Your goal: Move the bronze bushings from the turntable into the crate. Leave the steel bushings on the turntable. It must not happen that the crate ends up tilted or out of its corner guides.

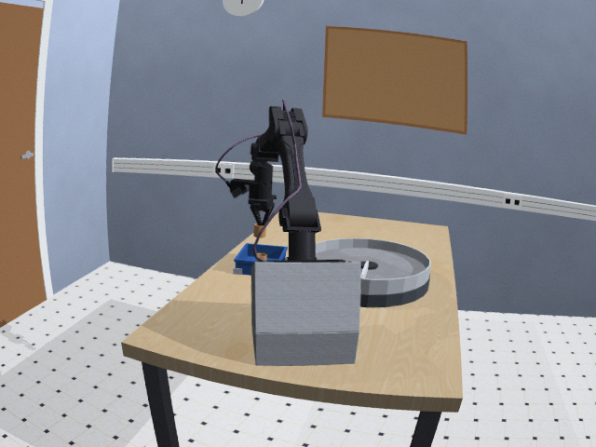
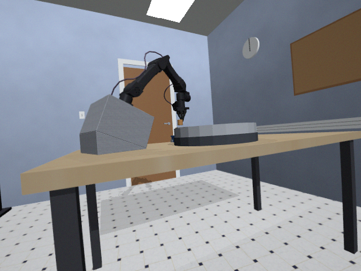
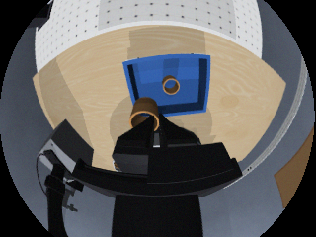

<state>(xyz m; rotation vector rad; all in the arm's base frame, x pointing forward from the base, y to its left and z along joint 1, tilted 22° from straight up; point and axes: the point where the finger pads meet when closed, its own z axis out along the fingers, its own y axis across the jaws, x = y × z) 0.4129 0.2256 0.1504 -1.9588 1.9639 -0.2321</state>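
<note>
My gripper (image 1: pixel 260 223) is shut on a bronze bushing (image 1: pixel 260 231) and holds it in the air just beside the blue crate (image 1: pixel 260 257). In the wrist view the held bushing (image 3: pixel 142 113) hangs over the near left edge of the crate (image 3: pixel 169 83). A second bronze bushing stands inside the crate and also shows in the top view (image 1: pixel 262 254). The grey turntable (image 1: pixel 380 274) lies to the right of the arm's base. In the exterior view the gripper (image 2: pixel 180 118) and the held bushing (image 2: pixel 180 122) hang above the turntable's left rim (image 2: pixel 215 134). No steel bushings show.
A large grey box (image 1: pixel 305 312) at the arm's base stands on the wooden table in front of the crate and turntable. The table's edge runs a short way beyond the crate.
</note>
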